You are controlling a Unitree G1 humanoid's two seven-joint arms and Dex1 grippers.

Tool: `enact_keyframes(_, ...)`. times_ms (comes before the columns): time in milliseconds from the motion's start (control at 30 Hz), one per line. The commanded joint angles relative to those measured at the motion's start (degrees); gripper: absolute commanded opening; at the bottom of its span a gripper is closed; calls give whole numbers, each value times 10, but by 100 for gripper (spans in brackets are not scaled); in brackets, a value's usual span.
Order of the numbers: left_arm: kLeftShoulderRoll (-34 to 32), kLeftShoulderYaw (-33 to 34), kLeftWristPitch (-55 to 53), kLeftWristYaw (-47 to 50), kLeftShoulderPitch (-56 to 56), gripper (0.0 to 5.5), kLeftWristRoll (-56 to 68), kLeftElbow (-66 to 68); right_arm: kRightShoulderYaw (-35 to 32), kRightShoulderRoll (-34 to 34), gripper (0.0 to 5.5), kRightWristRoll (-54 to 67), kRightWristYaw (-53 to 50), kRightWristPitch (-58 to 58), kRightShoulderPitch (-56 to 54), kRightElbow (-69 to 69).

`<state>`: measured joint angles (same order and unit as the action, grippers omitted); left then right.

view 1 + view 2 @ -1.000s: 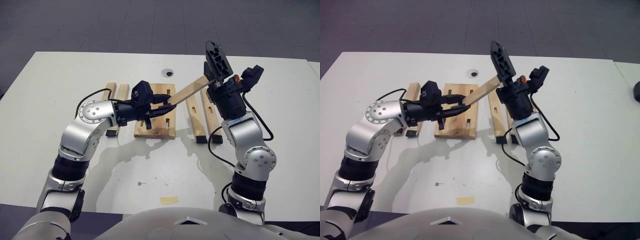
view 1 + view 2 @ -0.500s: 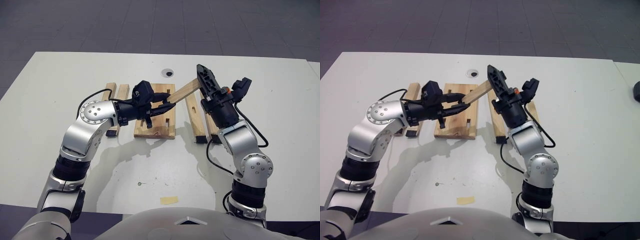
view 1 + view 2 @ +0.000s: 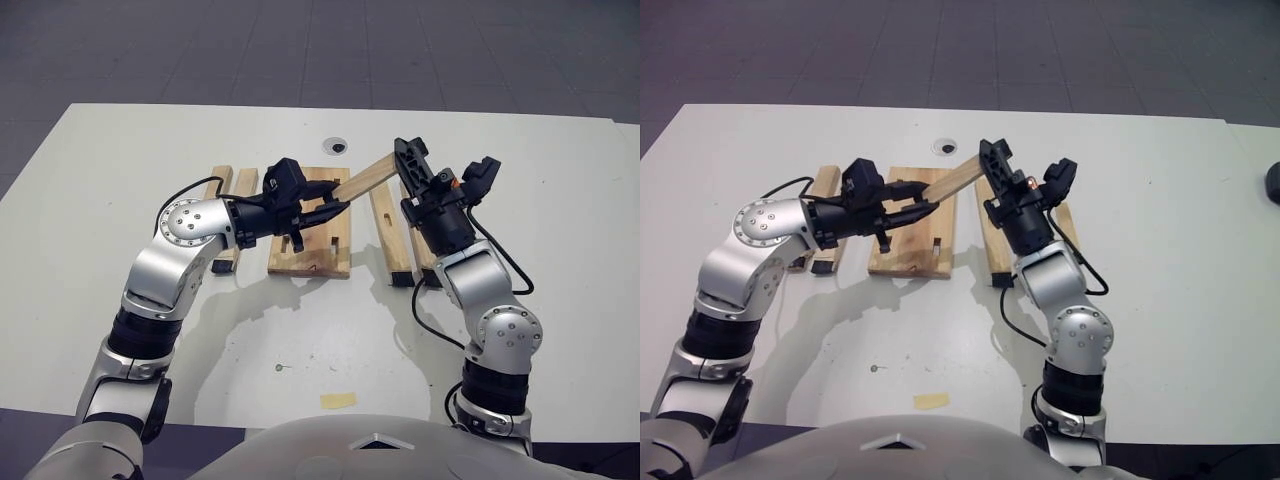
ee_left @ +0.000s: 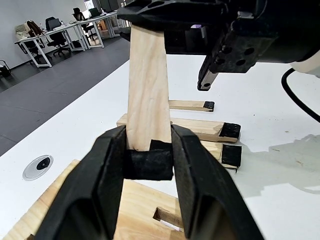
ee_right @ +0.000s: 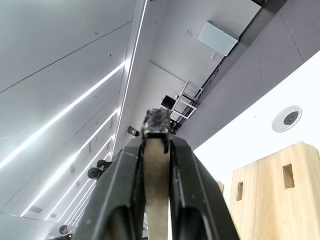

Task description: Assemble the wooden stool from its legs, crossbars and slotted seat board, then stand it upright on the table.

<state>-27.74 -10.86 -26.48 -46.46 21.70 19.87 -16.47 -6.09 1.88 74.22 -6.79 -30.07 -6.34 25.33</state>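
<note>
pinching the black tip of the crossbar [image 3: 366, 178] in the left gripper [image 3: 335, 206], clamping its other end in the right gripper [image 3: 402, 160]. that gripper came down and just closed, holding the crossbar over the board [image 3: 310, 255] near the table's [image 3: 110, 170] far edge; probably aiming for a slot.

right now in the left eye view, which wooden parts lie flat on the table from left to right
two wooden bars → slotted seat board → two more wooden bars; the lifted crossbar overlaps the board and the right-hand bars in this picture, so it is left out
</note>
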Motion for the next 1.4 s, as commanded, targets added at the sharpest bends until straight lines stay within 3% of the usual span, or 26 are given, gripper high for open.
enact_keyframes(33,-8,22,-38,-9,9,218,30,0,-30,-1,42,-47,2,46,4,1)
enact_keyframes(200,34,153,-112,85,67,302,118,56,-86,-24,42,-128,-13,91,54,-21)
enact_keyframes(300,56,206,-116,188,95,358,99,120,-67,-51,41,-222,9,105,65,-52)
enact_keyframes(633,70,192,-93,242,73,532,50,151,-46,-60,41,-332,83,131,-26,-159)
enact_keyframes(1100,71,182,-71,241,54,540,33,159,-25,-66,41,-409,134,114,-48,-245)
enact_keyframes(1400,68,167,-54,238,44,540,12,153,31,-80,41,-509,126,97,-30,-237)
